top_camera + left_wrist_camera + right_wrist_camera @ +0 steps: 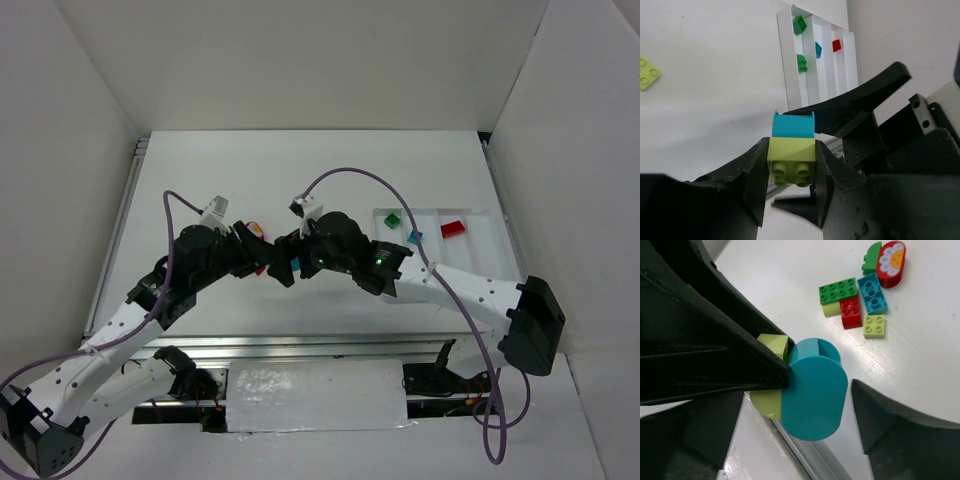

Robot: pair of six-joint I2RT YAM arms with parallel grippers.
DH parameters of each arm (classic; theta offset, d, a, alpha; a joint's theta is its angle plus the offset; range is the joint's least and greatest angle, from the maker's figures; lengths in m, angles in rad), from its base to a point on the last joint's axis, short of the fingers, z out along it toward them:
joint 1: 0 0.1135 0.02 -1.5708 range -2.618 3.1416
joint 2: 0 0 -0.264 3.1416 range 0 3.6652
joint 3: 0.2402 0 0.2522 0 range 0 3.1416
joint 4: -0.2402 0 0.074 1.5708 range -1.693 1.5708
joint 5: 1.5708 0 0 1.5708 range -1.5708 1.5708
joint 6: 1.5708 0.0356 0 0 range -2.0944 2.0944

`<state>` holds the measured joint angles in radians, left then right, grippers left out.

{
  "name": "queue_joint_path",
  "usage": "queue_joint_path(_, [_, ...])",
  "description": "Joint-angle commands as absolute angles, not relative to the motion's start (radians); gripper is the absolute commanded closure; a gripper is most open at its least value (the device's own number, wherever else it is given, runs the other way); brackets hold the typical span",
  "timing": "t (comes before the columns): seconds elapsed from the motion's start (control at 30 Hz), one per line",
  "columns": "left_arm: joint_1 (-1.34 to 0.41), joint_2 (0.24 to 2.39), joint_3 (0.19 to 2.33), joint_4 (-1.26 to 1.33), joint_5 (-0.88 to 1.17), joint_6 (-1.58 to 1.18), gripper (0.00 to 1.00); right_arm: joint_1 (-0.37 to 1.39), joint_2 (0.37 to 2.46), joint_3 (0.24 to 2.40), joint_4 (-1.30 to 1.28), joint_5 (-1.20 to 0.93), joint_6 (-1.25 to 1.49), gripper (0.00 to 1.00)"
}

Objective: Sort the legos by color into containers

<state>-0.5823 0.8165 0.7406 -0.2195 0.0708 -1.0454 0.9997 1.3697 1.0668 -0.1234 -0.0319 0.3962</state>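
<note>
Pale yellow-green plastic is what I am pinching right now: the left gripper (791, 172) is pressing its fingers against both sides of a pale yellow-green brick (790, 154), holding it up off the table near the middle. A teal brick (793, 125) is sitting stuck on that brick. The right gripper (799, 392) is standing around the teal piece with its fingers spread, and I am seeing a gap on at least one side, so I am judging that it is not gripping. As I read it, I am partway through pulling this pair apart so each colour can go its own way. Over at the far right, the white tray (788, 87) is holding two green bricks (799, 24) in one compartment, a teal one (818, 49) in the next and a red one (837, 45) in the third. A cluster of loose bricks (860, 295) is lying on the table, green, red, teal and pale yellow-green, so I am judging less than half the sorting done.
</note>
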Motion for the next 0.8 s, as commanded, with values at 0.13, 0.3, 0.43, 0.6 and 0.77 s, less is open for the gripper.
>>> queue_joint_path(0.13, [-0.594, 0.789, 0.799, -0.173, 0.179, -0.930, 1.00, 0.921, 1.240, 0.991, -0.003, -0.352, 0.376, 0.00])
queue_joint_path(0.3, [-0.574, 0.790, 0.818, -0.068, 0.412, -0.792, 1.00, 0.721, 1.105, 0.844, 0.167, -0.846, 0.455, 0.00])
queue_joint_path(0.43, [-0.569, 0.784, 0.795, 0.032, 0.596, -0.768, 1.00, 0.669, 1.022, 0.847, 0.072, -0.927, 0.376, 0.00])
queue_joint_path(0.6, [-0.568, 0.775, 0.746, 0.196, 0.718, -0.811, 1.00, 0.647, 1.002, 0.799, 0.202, -1.044, 0.464, 0.00])
queue_joint_path(0.77, [-0.568, 0.769, 0.716, 0.293, 0.775, -0.841, 1.00, 0.650, 1.052, 0.769, 0.443, -1.097, 0.665, 0.00])
